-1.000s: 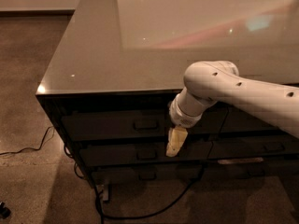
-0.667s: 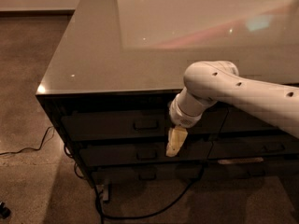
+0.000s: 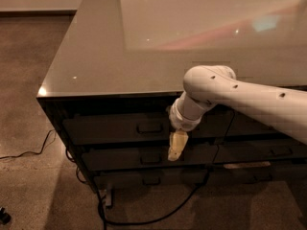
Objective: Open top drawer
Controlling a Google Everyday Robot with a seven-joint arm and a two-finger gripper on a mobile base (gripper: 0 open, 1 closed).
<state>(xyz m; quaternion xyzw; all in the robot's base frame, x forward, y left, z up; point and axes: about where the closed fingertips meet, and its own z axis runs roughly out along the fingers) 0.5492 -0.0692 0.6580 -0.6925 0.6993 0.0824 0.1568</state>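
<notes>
Cable, black and thin (image 3: 163, 218), loops across the speckled brown floor (image 3: 29, 186) at the foot of the cabinet

Slimmer dark drawer front in the middle row (image 3: 120, 158), shut, small pull at its centre

Cream-coloured two-finger gripper (image 3: 176, 146) hangs pointing down in front of that middle row, on the end of the white jointed arm (image 3: 249, 97) that reaches in from the right. It sits below and to the right of the top drawer's pull, near it but apart. Whether the claw is released or clenched: cannot tell. It grasps nothing that I can make out

Wide dark brown-black top drawer (image 3: 105, 128) lies directly under the tabletop edge, its front in line with the fronts around it, so it reads as fully shut. Small rectangular metal pull (image 3: 149, 127) at its centre, untouched

Glossy grey-brown tabletop (image 3: 120, 56) stretches away behind, with pale reflections on it

Change over the last second: a slight one. Gripper and arm have shifted a little left, drawer fronts all sit where they were a second ago; the drawer has not budged

Meaning for the task, as a judgement: opening not begun, arm moving left, still short of the handle. Next move calls for going up and left to the pull, then hooking or gripping it before drawing straight out. Risk: from this height it could catch the middle drawer's front instead
</notes>
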